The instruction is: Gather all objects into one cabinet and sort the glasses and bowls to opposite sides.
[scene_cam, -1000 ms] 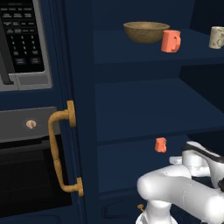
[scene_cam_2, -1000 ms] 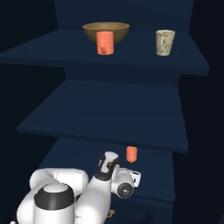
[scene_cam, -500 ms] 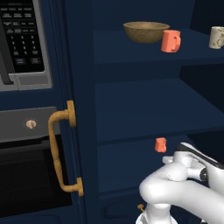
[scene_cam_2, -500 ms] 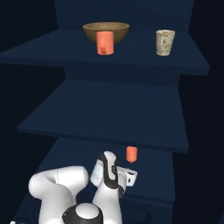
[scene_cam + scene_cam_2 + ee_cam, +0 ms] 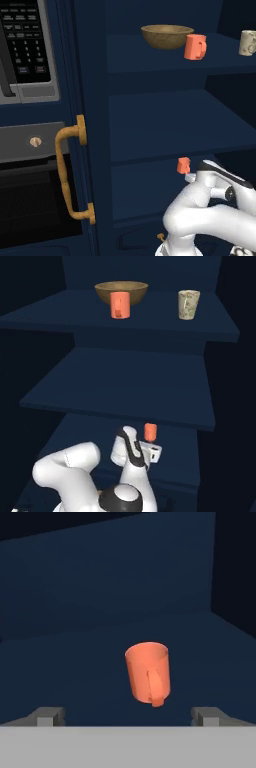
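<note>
Before the cup (image 5: 148, 673), arm newly turned.

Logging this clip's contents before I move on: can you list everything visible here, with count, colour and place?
bowl: 1, olive-brown, top shelf of the cabinet, left part
orange cup on the top shelf: 1, coral-orange, just in front of the bowl
cream cup: 1, cream-beige, top shelf, right part
orange cup on the lower shelf: 1, coral-orange, upright, handle toward the hand camera
cabinet: 1, dark navy, open, three shelves showing
brass handle: 1, curved, on the cabinet's door edge
microwave: 1, black and grey, left of the cabinet
oven: 1, black, below the microwave
end effector: 1, open, close before the lower orange cup, holding nothing
</note>
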Available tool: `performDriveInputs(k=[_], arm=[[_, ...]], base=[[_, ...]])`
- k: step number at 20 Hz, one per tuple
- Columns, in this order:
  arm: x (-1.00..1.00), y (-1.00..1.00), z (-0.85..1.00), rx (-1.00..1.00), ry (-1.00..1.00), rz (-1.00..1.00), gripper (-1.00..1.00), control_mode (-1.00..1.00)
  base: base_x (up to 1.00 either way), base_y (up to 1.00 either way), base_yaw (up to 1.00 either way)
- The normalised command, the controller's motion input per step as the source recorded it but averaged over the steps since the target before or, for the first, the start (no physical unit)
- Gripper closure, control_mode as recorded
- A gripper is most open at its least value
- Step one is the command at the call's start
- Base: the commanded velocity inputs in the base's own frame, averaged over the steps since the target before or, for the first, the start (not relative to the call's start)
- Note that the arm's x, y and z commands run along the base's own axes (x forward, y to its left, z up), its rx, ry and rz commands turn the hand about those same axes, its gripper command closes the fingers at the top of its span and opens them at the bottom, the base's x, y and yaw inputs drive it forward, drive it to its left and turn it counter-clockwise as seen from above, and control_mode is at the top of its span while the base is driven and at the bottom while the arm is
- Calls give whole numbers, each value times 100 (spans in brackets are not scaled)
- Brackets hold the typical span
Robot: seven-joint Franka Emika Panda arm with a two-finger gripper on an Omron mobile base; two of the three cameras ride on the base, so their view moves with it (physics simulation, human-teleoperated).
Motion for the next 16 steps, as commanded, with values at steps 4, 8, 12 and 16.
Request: performDriveInputs(k=[4, 8, 12, 16], arm=[[44, -5, -35, -1, -6, 0, -100, -100], [48, -2, -50, 0, -3, 0, -100, -100], [49, 0, -57, -4, -8, 0, -100, -100], [51, 0, -54, -6, -12, 0, -100, -100]], base=[[0, 0, 0], [0, 0, 0], [0, 0, 0], [0, 0, 0]])
